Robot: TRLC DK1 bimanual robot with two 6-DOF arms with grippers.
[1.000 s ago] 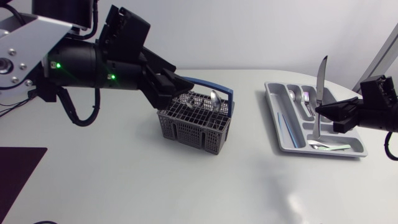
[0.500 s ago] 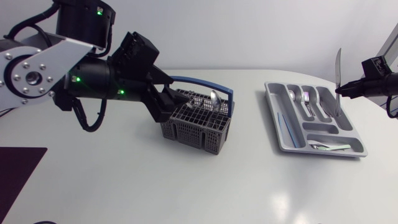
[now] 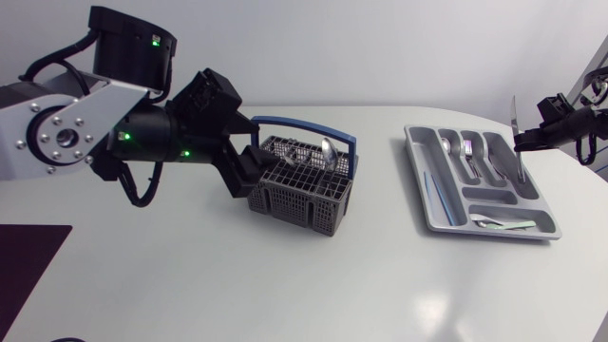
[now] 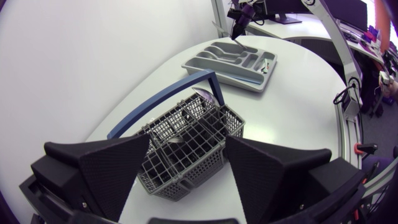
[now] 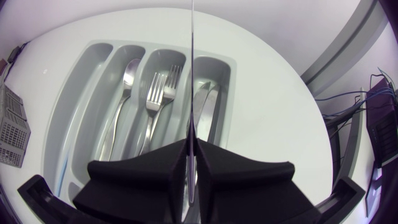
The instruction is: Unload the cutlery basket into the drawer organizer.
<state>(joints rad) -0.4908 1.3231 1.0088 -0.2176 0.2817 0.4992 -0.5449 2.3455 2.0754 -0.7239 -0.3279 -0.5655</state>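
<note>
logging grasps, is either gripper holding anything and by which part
The right gripper is shut on an upright knife, pinching it around mid-length. The left gripper is open and holds nothing.

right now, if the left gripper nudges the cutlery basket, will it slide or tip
Probably slide: the cutlery basket looks like light open mesh on a smooth table. A push high on its blue handle might tip it, with few utensils inside as ballast.

White table [image 3: 237, 275], rounded far edge, soft glare, dark patch [image 3: 27, 261] at near-left corner
</note>
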